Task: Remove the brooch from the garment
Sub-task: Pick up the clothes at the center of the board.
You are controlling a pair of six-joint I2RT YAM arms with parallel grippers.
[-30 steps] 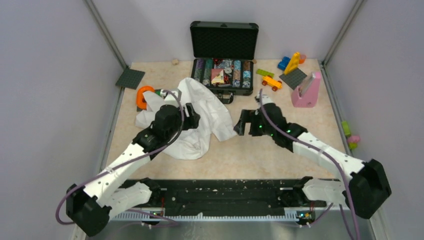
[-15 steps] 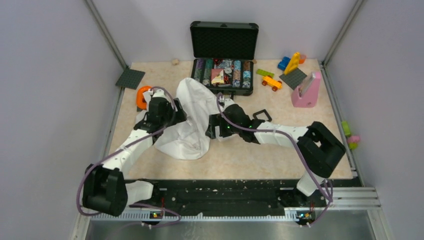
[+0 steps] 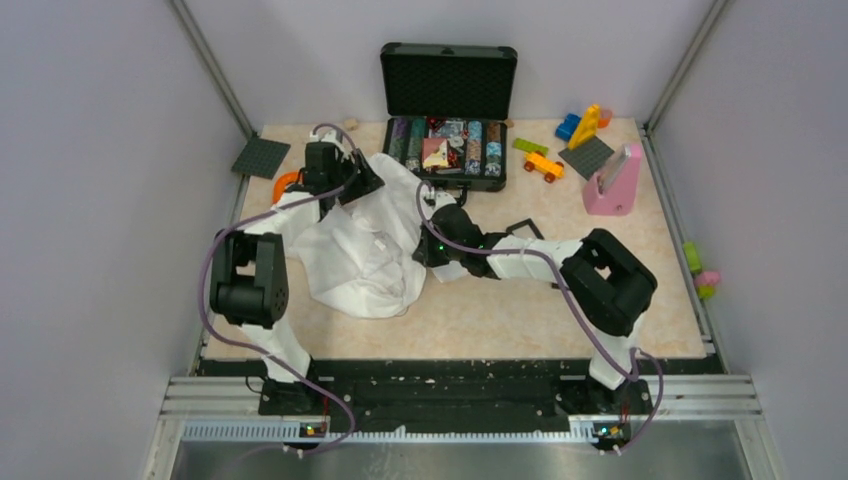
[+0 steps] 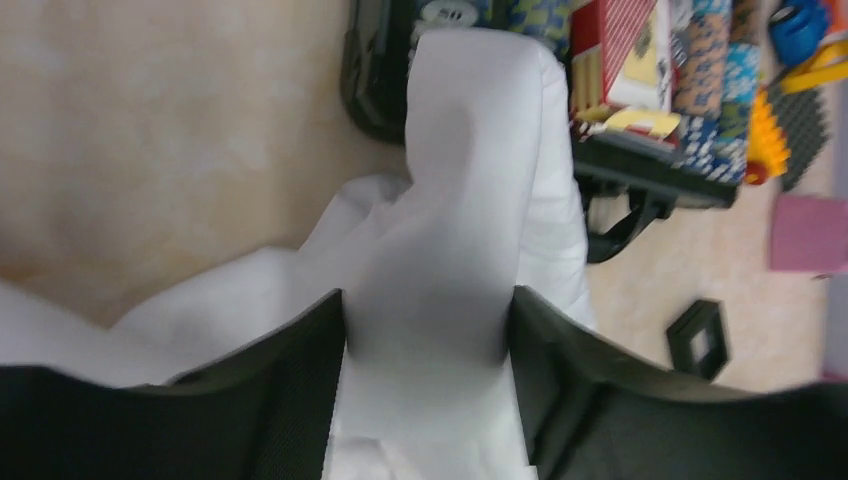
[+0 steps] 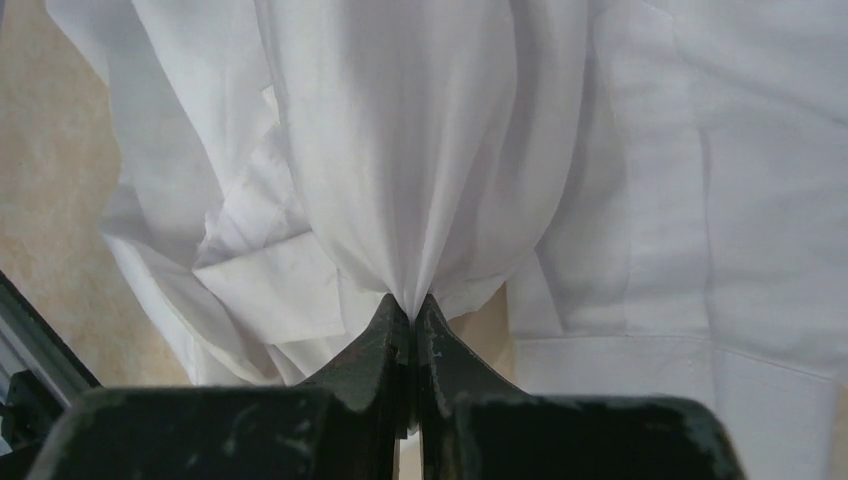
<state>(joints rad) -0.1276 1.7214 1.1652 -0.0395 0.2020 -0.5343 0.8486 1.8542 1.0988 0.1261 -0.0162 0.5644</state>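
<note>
The left gripper (image 4: 425,305) is closing on the white shirt, and the right gripper (image 5: 411,308) grips it.
The left jaws stand partly apart near the open case (image 3: 447,140), with a thick fold filling the gap. The right tips pinch tight on a gathered tuck. The brooch cannot be made out.
</note>
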